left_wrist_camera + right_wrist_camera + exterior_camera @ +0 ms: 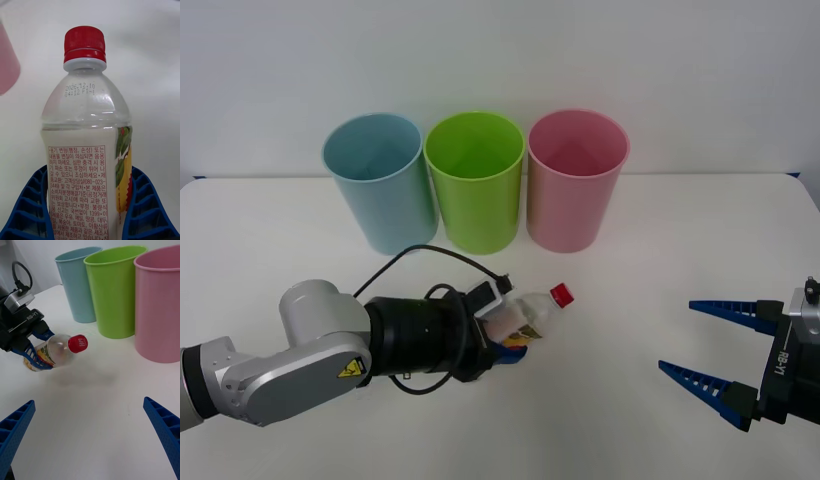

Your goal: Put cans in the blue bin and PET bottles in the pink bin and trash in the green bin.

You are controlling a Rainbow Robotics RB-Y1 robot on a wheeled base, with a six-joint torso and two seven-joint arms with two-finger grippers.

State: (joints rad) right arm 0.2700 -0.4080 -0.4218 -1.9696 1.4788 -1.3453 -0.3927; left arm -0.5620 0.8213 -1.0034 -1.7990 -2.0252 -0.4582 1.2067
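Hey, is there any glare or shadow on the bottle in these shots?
Right wrist view: a soft shadow lies on the table under the bottle, held by the left hand. Left wrist view: small highlights on its shoulder, label print sharp.

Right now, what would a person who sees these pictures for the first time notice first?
Three tall bins stand in a row at the table's far side: the blue bin, the green bin, the pink bin. In front of them, the left gripper holds the PET bottle, red cap toward the pink bin. The right gripper waits open nearby.
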